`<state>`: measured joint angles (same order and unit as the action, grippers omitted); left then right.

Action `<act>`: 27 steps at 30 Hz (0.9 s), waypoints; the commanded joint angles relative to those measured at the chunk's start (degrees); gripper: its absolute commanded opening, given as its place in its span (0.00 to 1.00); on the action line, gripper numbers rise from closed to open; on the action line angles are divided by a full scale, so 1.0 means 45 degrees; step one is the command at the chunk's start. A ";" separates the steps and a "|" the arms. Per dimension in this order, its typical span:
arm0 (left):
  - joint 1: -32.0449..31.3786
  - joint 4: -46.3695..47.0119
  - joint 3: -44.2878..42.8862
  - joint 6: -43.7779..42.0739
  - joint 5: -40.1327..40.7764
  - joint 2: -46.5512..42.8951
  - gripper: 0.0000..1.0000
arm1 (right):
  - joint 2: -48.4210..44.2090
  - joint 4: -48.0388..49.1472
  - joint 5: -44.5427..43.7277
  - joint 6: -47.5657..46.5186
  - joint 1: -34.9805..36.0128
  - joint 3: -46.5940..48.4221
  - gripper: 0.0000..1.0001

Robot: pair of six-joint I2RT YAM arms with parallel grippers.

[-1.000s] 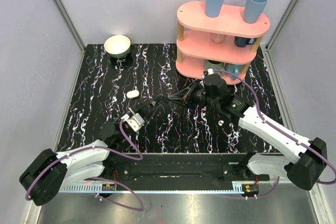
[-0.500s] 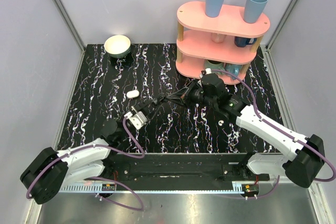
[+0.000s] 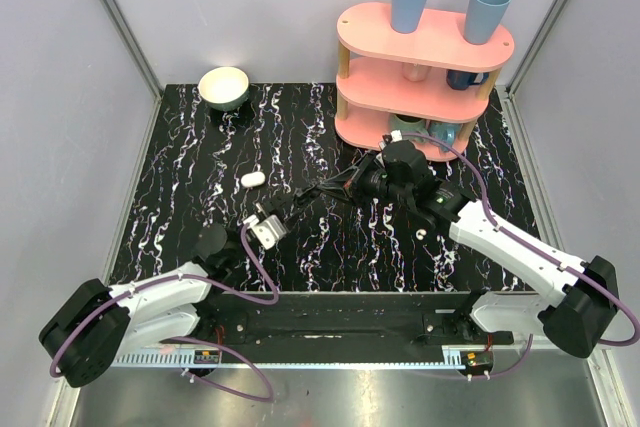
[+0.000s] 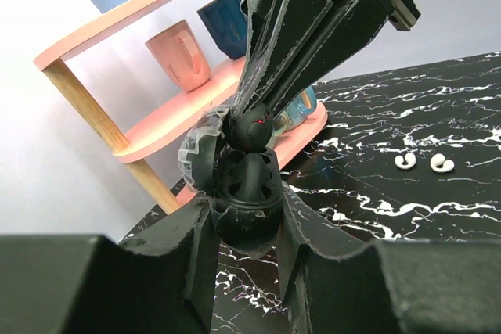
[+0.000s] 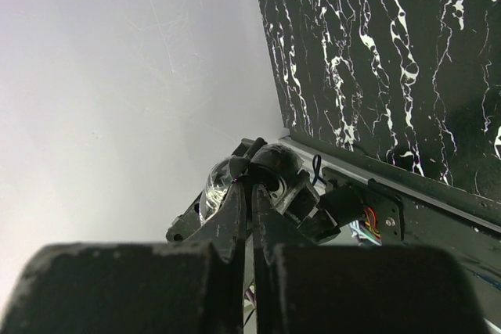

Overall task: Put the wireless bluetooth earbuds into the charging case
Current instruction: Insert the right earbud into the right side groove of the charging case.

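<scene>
The charging case [image 4: 249, 193], dark with its clear lid [image 4: 197, 154] swung open, is pinched on end between the left jaws, its long axis along them and its mouth pointing outward. A dark earbud [image 4: 255, 125] at that mouth is touched by the right jaws, which are pressed together. Two white pieces [image 4: 405, 162] are noted on the desk [image 4: 438, 107], right of the left jaws.

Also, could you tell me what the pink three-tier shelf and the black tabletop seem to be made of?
The pink three-tier shelf: boards look like matte painted wood or plastic, evenly coloured, no grain. Its posts look like bare light wood, tan and unpainted. The black white-veined tabletop looks like marble-patterned laminate or print; real stone cannot be ruled out.
</scene>
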<state>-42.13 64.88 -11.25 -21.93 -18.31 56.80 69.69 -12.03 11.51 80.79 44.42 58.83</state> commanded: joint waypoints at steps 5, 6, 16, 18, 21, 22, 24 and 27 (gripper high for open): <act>-0.0110 -0.0024 -0.0704 -0.1004 -0.0170 -0.0101 0.00 | -0.0194 -0.0626 -0.0623 -0.0357 0.0147 0.0501 0.00; -0.0091 -0.0004 -0.0704 -0.1043 -0.0132 -0.0102 0.00 | -0.0175 -0.0704 -0.0643 -0.0376 0.0147 0.0482 0.00; -0.0169 0.0269 -0.0704 -0.1103 -0.0267 -0.0141 0.00 | 0.0138 -0.0666 -0.1014 -0.0395 0.0206 0.0130 0.00; -0.0247 0.0269 -0.0704 -0.1122 -0.0365 -0.0121 0.00 | 0.0274 -0.0647 -0.1034 -0.0396 0.0206 0.0169 0.00; -0.0403 0.0230 -0.0743 -0.1297 -0.0522 -0.0004 0.00 | 0.0450 -0.0568 -0.1053 -0.0415 0.0206 0.0228 0.00; -0.0462 0.0191 -0.0763 -0.1336 -0.0522 0.0054 0.00 | 0.0509 -0.0568 -0.1111 -0.0435 0.0225 0.0286 0.00; -0.0637 0.0113 -0.0821 -0.1590 -0.0542 0.0113 0.00 | 0.0684 -0.0530 -0.1131 -0.0377 0.0264 0.0286 0.00; -0.0871 -0.0082 -0.0919 -0.2000 -0.0425 0.0191 0.00 | 0.0841 -0.0548 -0.1248 -0.0395 0.0342 0.0306 0.00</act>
<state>-43.40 60.47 -11.99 -28.10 -17.19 57.54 71.70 -15.16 8.01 79.72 44.77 58.83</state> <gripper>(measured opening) 0.340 0.018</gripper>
